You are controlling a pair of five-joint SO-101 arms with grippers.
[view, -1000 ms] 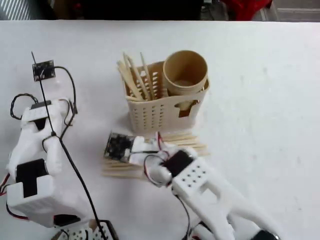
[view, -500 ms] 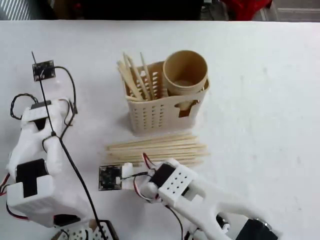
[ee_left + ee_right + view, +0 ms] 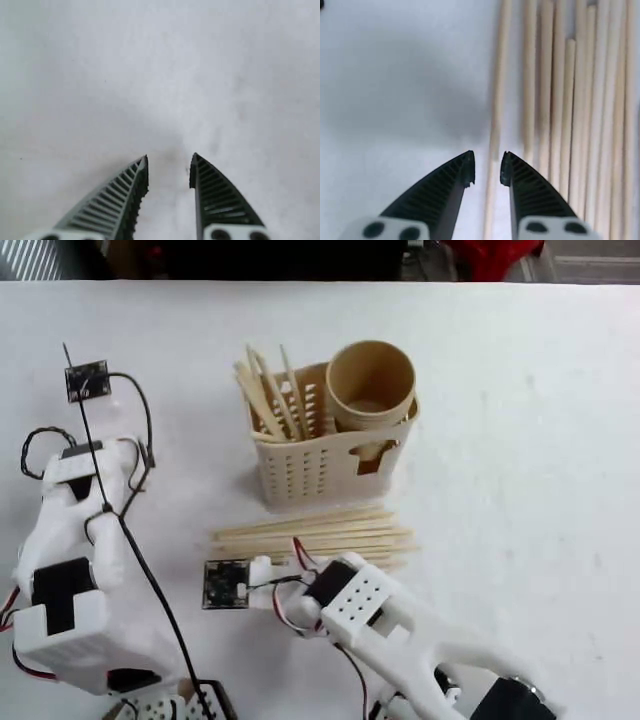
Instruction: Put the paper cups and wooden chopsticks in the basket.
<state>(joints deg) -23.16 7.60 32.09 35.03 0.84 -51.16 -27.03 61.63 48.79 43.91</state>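
A cream slotted basket stands mid-table with a brown paper cup and several wooden chopsticks upright in it. More chopsticks lie side by side on the table just in front of the basket. The right arm sits at their near side. In the right wrist view my right gripper is open by a narrow gap, its tips straddling the outermost chopstick of the row. My left gripper is open over bare white table, holding nothing.
The left arm rests at the table's left side with a black cable running along it. A small circuit board lies behind it. White tabletop stretches to the right of the basket.
The right arm drew back from over the loose chopsticks toward the table's front, uncovering them, then edged slightly toward them again. The left arm has not moved.
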